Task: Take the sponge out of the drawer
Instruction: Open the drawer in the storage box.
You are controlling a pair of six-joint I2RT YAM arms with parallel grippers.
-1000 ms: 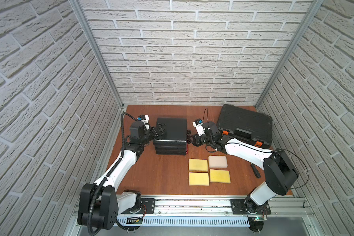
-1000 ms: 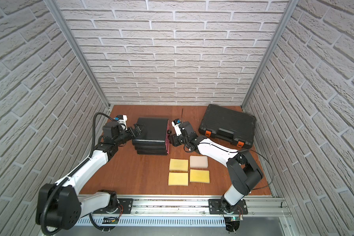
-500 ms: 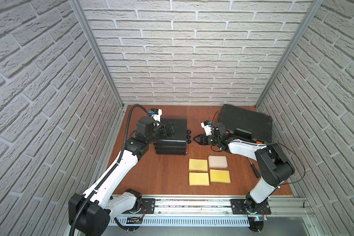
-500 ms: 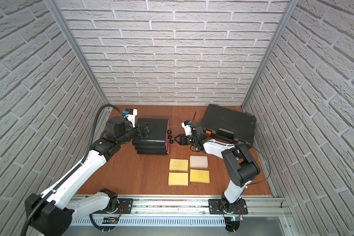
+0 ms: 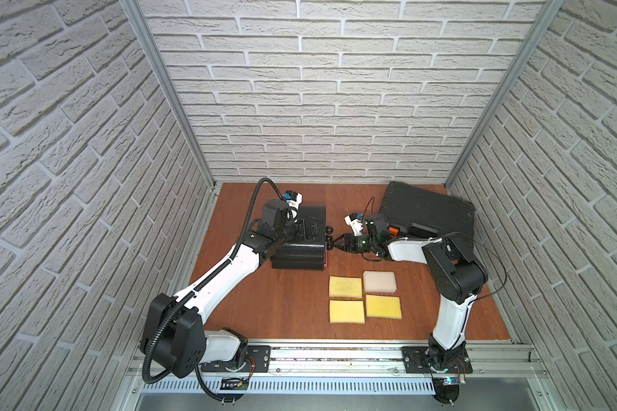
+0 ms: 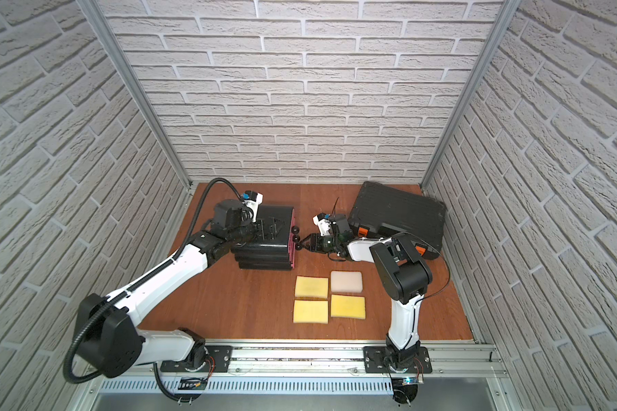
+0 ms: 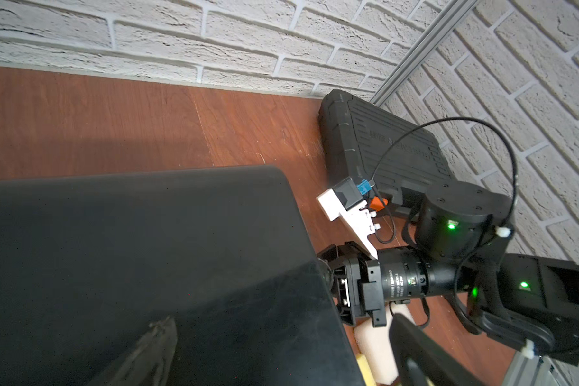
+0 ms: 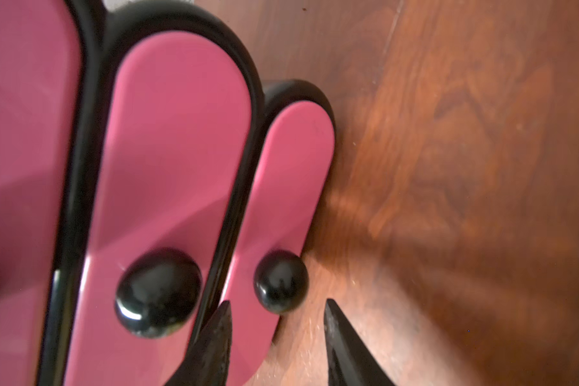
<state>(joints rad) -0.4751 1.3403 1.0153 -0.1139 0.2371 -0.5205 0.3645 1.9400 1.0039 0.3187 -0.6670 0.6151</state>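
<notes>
**DESK:** Where was the sponge when this was taken?

**PHOTOGRAPHER:** Out of sight. All three pink fronts of the drawer unit (image 5: 300, 254) were shut, so it was presumably inside, though which drawer could not be told. On the table (image 5: 282, 309), well clear of the unit, lay four sponges (image 5: 345, 286).

**DESK:** And the arms?

**PHOTOGRAPHER:** The right gripper (image 6: 305, 245) was parted, its fingertips (image 8: 214, 331) astride the knob (image 8: 280, 282) of the lowest drawer without pinching it. The left gripper (image 5: 309, 229) was spread wide over the unit's top, holding nothing.

**DESK:** The risk?

**PHOTOGRAPHER:** The knob was round and glossy, so a shallow pinch on its dome might have slipped off on the pull. One fingertip stood near the middle knob (image 8: 157, 292) and could have snagged there. Whether the left gripper pressed on the top was unclear. If it did not, the whole unit might have slid with the drawer.
</notes>
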